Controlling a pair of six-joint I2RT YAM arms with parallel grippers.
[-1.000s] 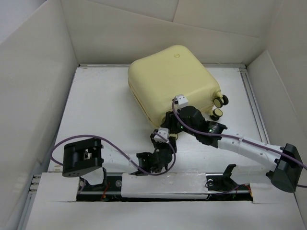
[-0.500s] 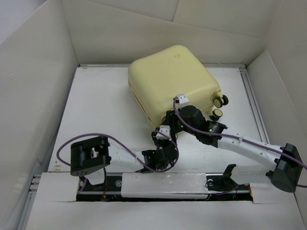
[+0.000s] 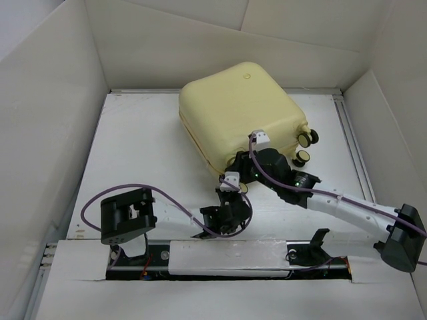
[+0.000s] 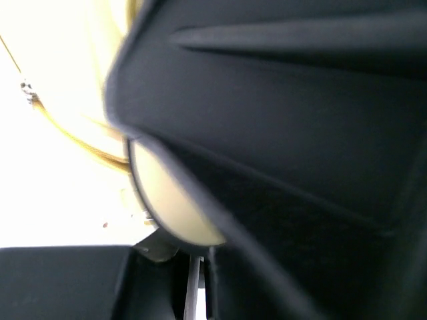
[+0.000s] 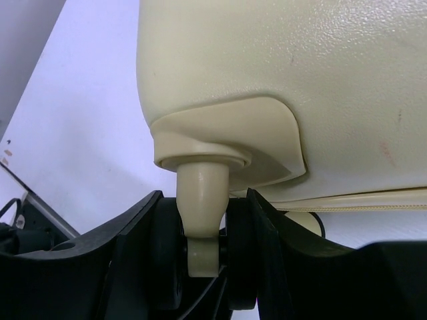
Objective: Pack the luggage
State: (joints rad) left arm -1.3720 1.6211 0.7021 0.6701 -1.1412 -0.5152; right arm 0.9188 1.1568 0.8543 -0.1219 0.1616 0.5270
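My right pincer [image 5: 203, 253] is clamped on a caster [image 5: 200, 193] under the near corner of the luggage [image 3: 240, 110], whose yellow shell sits directly above the fingers. My left pincer [image 3: 229, 192] is close behind, facing that corner. Its wrist view is blurred, so I can't tell its grip. The luggage lies closed on the white table [image 3: 147, 147].

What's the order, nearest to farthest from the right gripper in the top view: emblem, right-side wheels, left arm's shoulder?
1. Wheels, just right of the right gripper, at the luggage edge.
2. Emblem, on the far part of the shell.
3. Left arm's shoulder, near left.
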